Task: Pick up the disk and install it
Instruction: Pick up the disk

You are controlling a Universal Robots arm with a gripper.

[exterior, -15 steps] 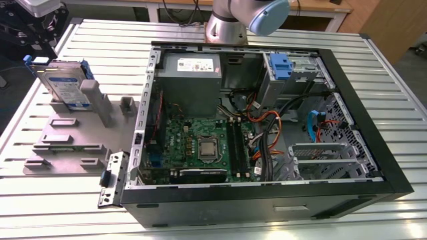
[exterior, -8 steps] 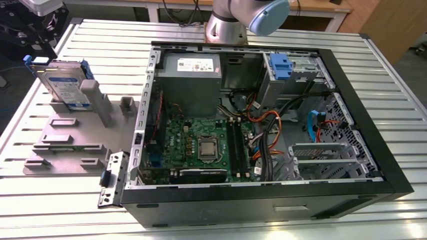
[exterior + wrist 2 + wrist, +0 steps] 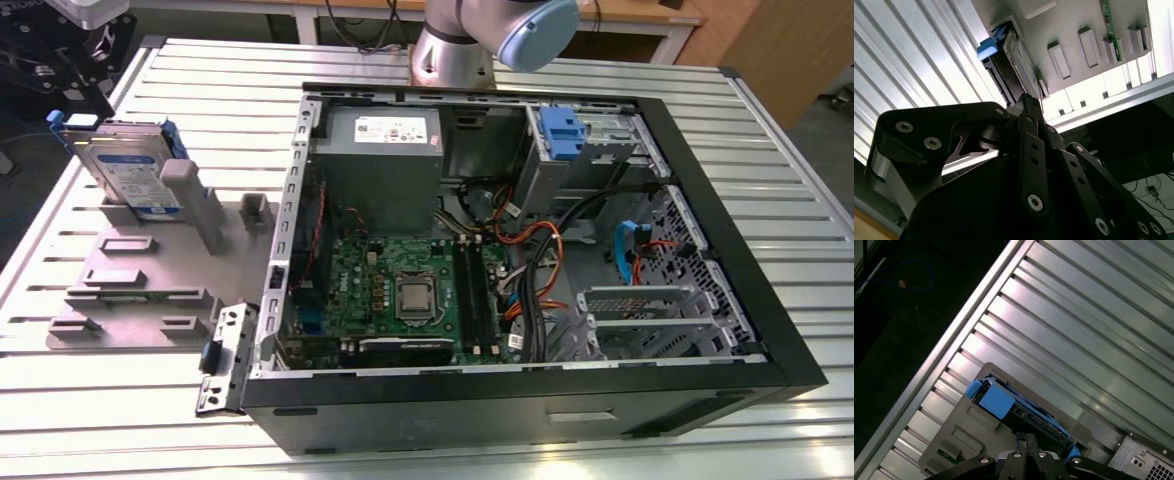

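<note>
Standing on its edge, the disk (image 3: 127, 165) sits in a slot of a grey fixture plate (image 3: 134, 290) on the slatted metal worktop (image 3: 200, 80) in the exterior view. It is on that view's left of the open computer case (image 3: 787, 350) and apart from it. Its labelled face shows, with blue rails along its sides. Inside the case lie a green motherboard (image 3: 400, 285), a grey power-supply box (image 3: 380, 150) and a blue latch (image 3: 561, 130) at the drive bay. The arm (image 3: 494, 40) rises behind the case.

In the second wrist view the tool (image 3: 1026, 99) narrows through black linkages to a tip just beside the disk (image 3: 1009, 62), whose blue rail end juts from the pale plate (image 3: 1074, 25). Whether tip and disk touch cannot be told.

In the first wrist view the tool (image 3: 1026, 437) has its two fingers pressed together with nothing between them. The disk (image 3: 999, 400) lies just past the tips, seated in the plate (image 3: 964, 432) on the worktop (image 3: 1079, 330).
</note>
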